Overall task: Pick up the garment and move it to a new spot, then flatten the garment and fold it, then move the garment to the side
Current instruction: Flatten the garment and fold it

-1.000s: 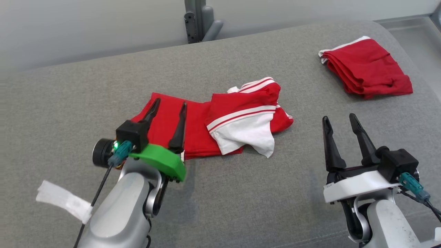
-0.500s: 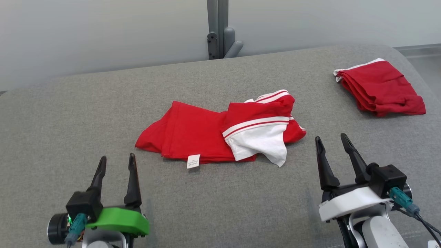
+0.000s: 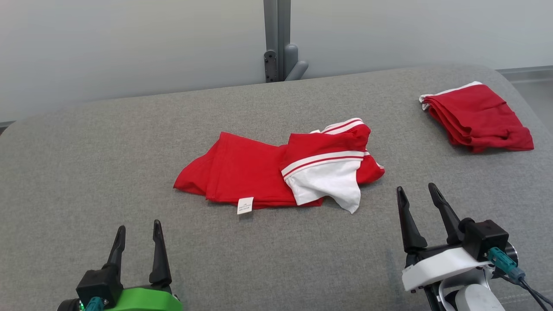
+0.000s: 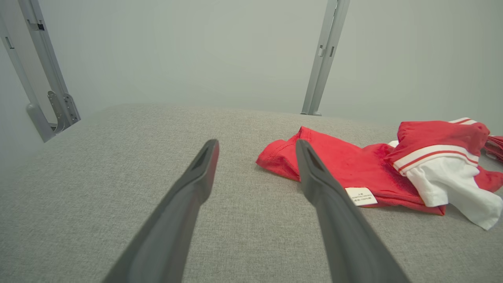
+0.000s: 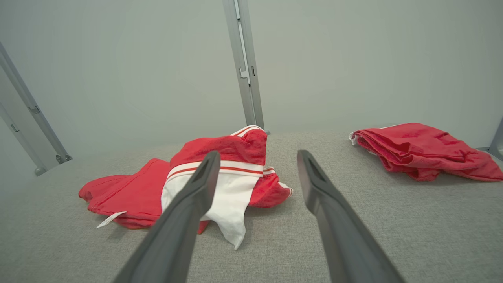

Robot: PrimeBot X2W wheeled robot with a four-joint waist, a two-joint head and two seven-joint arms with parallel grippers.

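We find the red-and-white garment (image 3: 246, 172) lying bunched at the middle of the grey fabric-covered desk (image 3: 86, 172), its red body doubled over to the left, a white striped portion (image 3: 328, 185) flopped across the right end and a care label (image 3: 245, 205) showing at the near hem. A second, folded red garment (image 3: 479, 116) sits well apart at the far right corner. The left tool (image 3: 138, 226) hovers near the front edge with its fingers spread and nothing between them, and the right tool (image 3: 415, 188) stands just short of the white portion, likewise spread and empty. Neither touches the cloth. We judge the first step, the pick-up, to be the one in hand and not yet begun, since the garment is neither flat nor neatly folded. The next move calls for a tool to advance low to the desk, pinch a single free edge rather than the stacked layers, and lift clear before carrying the garment to a new spot.
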